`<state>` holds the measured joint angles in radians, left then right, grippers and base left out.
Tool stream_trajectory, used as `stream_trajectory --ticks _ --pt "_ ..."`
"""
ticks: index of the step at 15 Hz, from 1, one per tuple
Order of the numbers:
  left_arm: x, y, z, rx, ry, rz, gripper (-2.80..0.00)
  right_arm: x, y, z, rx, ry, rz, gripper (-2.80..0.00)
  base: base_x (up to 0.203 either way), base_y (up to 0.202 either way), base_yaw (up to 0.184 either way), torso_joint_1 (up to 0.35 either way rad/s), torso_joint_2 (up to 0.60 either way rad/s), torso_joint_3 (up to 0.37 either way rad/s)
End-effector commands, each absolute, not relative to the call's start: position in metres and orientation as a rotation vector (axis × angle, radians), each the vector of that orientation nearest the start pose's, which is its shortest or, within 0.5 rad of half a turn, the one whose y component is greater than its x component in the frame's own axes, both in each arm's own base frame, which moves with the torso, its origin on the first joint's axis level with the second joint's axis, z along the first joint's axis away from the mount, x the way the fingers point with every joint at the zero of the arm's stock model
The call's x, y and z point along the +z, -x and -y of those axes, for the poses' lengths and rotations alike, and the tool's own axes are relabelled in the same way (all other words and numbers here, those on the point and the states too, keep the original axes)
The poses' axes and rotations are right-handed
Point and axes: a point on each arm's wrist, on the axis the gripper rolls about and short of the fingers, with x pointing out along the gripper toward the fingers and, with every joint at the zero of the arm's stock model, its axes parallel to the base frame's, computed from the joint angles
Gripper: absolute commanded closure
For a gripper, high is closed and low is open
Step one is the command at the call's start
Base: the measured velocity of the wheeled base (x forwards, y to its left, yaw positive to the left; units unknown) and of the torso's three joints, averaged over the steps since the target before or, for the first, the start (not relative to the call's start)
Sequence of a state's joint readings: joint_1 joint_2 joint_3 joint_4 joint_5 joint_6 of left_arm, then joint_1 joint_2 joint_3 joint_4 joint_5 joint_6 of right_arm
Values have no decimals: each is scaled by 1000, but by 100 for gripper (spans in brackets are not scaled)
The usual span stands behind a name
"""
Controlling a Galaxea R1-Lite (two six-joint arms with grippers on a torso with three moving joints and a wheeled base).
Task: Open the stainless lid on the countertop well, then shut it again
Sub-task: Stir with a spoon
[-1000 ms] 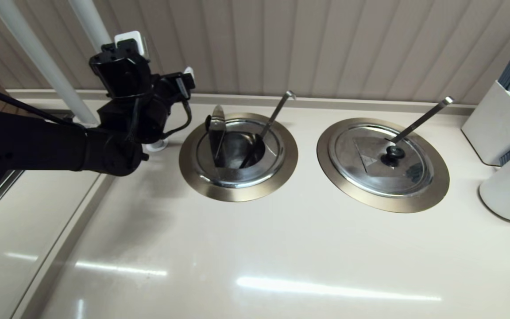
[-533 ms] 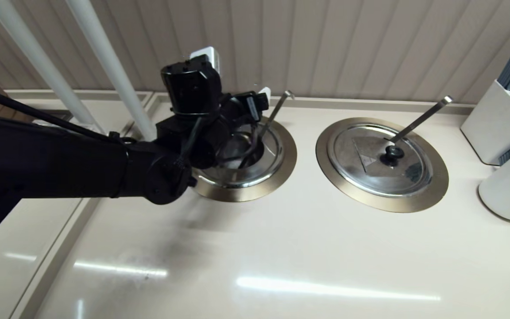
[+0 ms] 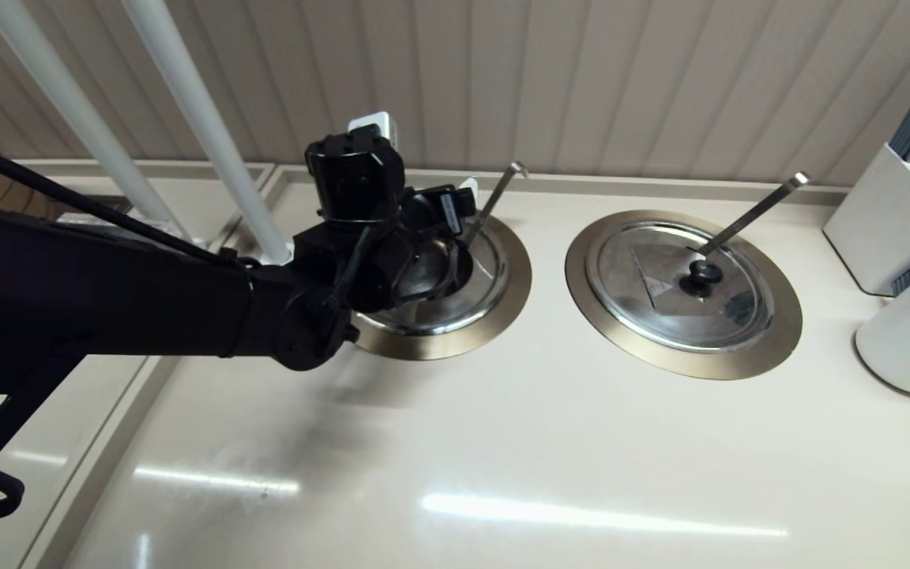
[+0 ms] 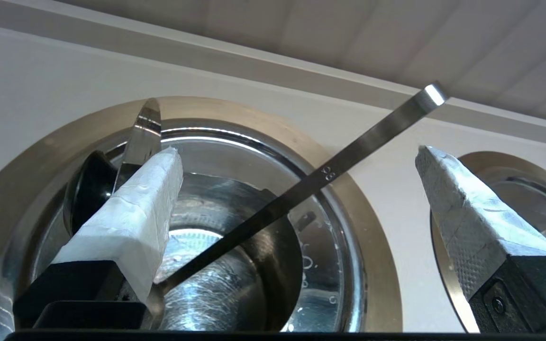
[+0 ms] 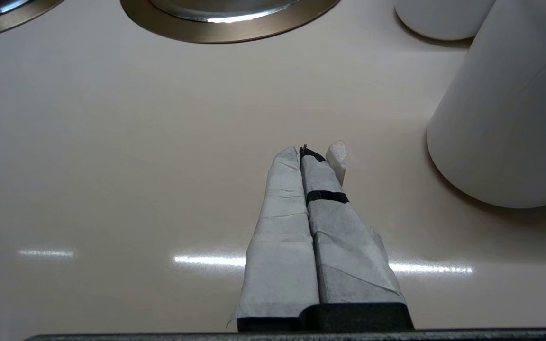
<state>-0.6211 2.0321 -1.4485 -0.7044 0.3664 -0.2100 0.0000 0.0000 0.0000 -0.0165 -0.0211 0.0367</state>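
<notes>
I am at the closing step: my left gripper (image 4: 296, 156) hangs with jaws wide apart over the countertop well (image 3: 502, 316), beside the upright flap of the stainless lid (image 4: 142, 135), which I must push down past the ladle rod (image 4: 349, 156), while my right gripper (image 5: 318, 151) rests closed over the tabletop (image 5: 112, 142).

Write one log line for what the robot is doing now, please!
step: closing | stainless lid flap up, countertop well open | left gripper open over well, one finger beside flap | right gripper parked, shut

Small stamped mark, seemingly "99", on the ladle rod (image 4: 328, 174); otherwise no readable text.
</notes>
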Motion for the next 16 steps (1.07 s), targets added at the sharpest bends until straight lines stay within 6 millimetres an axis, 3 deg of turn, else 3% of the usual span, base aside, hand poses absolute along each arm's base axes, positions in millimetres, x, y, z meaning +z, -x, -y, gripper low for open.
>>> stream_trajectory --ticks 1,7,16 --pt "244 -352 236 -251 263 76 -280 76 22 0 -21 -37 13 0 0 0 0 0 0 0" --pt "236 -370 215 -131 189 78 -280 76 22 0 -21 -37 13 0 0 0 0 0 0 0" --pt "239 -369 219 -238 138 89 -280 76 22 0 -21 -37 13 0 0 0 0 0 0 0"
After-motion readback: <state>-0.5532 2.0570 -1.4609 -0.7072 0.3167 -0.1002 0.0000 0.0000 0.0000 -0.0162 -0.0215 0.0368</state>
